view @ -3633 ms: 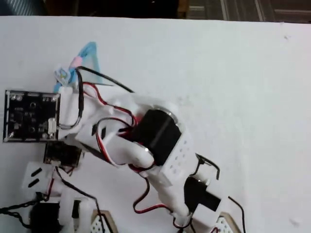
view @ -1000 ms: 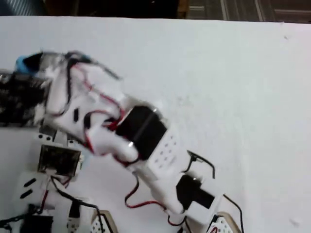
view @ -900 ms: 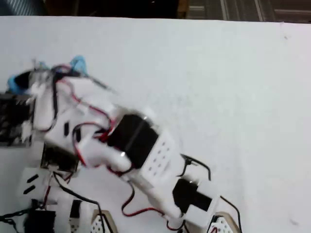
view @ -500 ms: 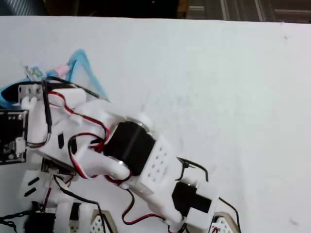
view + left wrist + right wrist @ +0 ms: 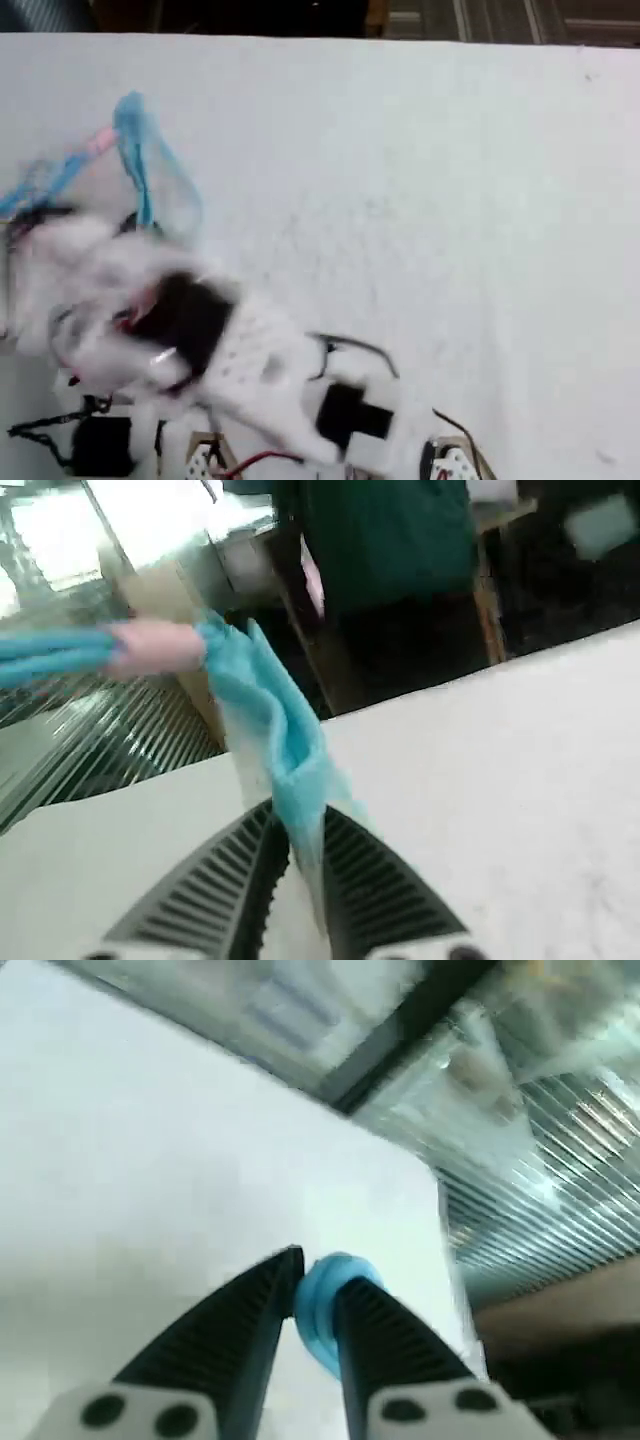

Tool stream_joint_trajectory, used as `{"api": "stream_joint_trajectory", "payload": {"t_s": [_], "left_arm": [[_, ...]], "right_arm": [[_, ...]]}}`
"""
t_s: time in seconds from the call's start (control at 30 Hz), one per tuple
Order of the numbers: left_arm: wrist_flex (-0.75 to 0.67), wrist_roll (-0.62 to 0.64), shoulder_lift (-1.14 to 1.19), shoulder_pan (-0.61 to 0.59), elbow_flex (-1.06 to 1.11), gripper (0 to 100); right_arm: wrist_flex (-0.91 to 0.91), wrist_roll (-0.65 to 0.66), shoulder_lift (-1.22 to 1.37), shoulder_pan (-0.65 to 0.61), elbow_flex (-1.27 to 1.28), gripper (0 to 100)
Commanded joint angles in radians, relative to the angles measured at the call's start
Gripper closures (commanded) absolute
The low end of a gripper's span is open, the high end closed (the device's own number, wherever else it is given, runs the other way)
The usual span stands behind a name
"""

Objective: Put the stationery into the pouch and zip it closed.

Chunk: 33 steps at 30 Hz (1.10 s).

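The pouch [image 5: 150, 165] is clear with a blue edge and a pink piece [image 5: 100, 140]. It is held up over the table's far left in the high view. Just in front of it an arm [image 5: 180, 320] shows blurred. In the left wrist view my left gripper [image 5: 295, 825] is shut on a fold of the pouch's blue fabric [image 5: 270, 710], with the pink piece [image 5: 150, 645] and a blue strip stretched off to one side. My right gripper [image 5: 318, 1270] is shut on a rounded blue bit of the pouch [image 5: 335, 1295] above the white table.
The white table [image 5: 430, 180] runs wide and bare to the right and back. Arm bases, a black motor [image 5: 345, 415] and cables [image 5: 60, 425] crowd the near left edge. A dark gap lies beyond the table's far edge.
The arm has swung toward the near left and now shows blurred. The pouch's blue loop stands taller and farther back than half a second ago.
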Motion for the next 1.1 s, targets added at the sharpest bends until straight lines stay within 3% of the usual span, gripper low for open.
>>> {"api": "stream_joint_trajectory", "payload": {"t_s": [0.0, 0.33, 0.53, 0.8, 1.07], "left_arm": [[0.006, 0.000, 0.030, 0.015, 0.157, 98], [-0.017, 0.003, 0.030, 0.015, 0.170, 98], [-0.018, 0.008, 0.030, 0.013, 0.176, 98], [-0.014, 0.009, 0.030, -0.001, 0.175, 98], [-0.017, 0.026, 0.030, -0.018, 0.178, 98]], "right_arm": [[-0.021, 0.008, -0.036, -0.151, -0.025, 97.9], [0.077, -0.006, -0.125, -0.220, -0.025, 97.9], [0.236, -0.166, -0.145, -0.305, -0.025, 97.9], [0.381, -0.176, -0.239, -0.125, -0.057, 98.0], [0.483, -0.206, -0.386, -0.035, -0.044, 98.1]]}}
